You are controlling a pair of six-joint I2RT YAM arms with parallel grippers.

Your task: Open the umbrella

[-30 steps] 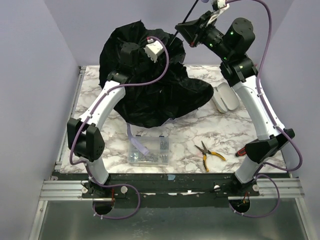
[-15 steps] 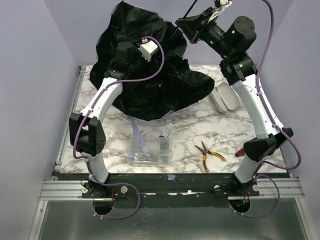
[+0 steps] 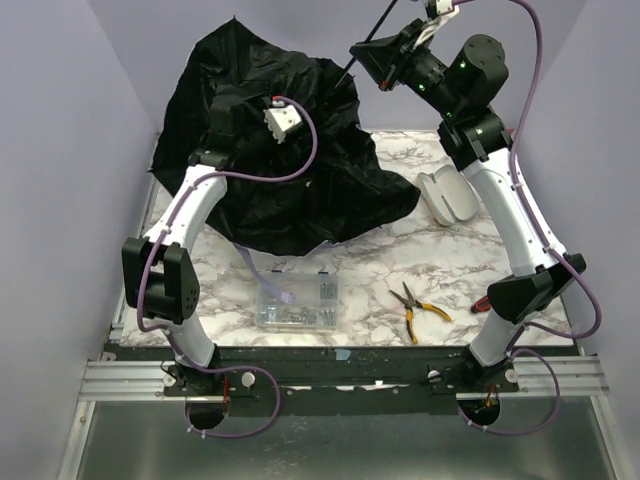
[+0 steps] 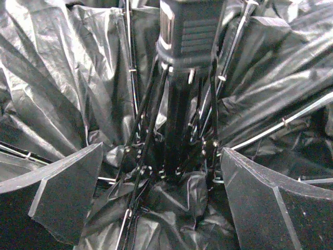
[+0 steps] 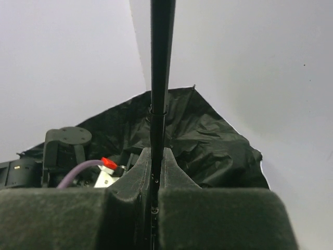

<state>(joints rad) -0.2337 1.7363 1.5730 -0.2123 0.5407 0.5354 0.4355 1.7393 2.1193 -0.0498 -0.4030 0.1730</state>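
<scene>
Wide-spread, my left pincer (image 4: 164, 174) straddles the hub of the umbrella (image 3: 290, 190). Its two dark pads (image 4: 67, 192) stand well apart, one on each side of the black central column (image 4: 179, 104) and the thin metal ribs (image 4: 143, 120) that fan out from it. Neither pad closes on the column. Crumpled black fabric fills the wrist view all around.

My right pincer (image 5: 156, 172) is clamped tight on the thin black shaft (image 5: 161, 62), which runs straight up out of the pinch between the two padded fingers (image 5: 208, 219). From above, this arm is raised high at the far right, with the shaft slanting past it toward the back wall.

The umbrella is spread partway, its black underside facing the camera. It sits at the far left of the marble desk (image 3: 450, 260), billowing up against the back wall and spread behind my left forearm. One fold reaches out toward a pale oblong case (image 3: 447, 195) lying on the desk just beside my right arm.

Nearer the bases, a clear box of screws (image 3: 297, 301) sits at the middle, and yellow-handled pliers (image 3: 418, 305) lie to its right, apart from it.
</scene>
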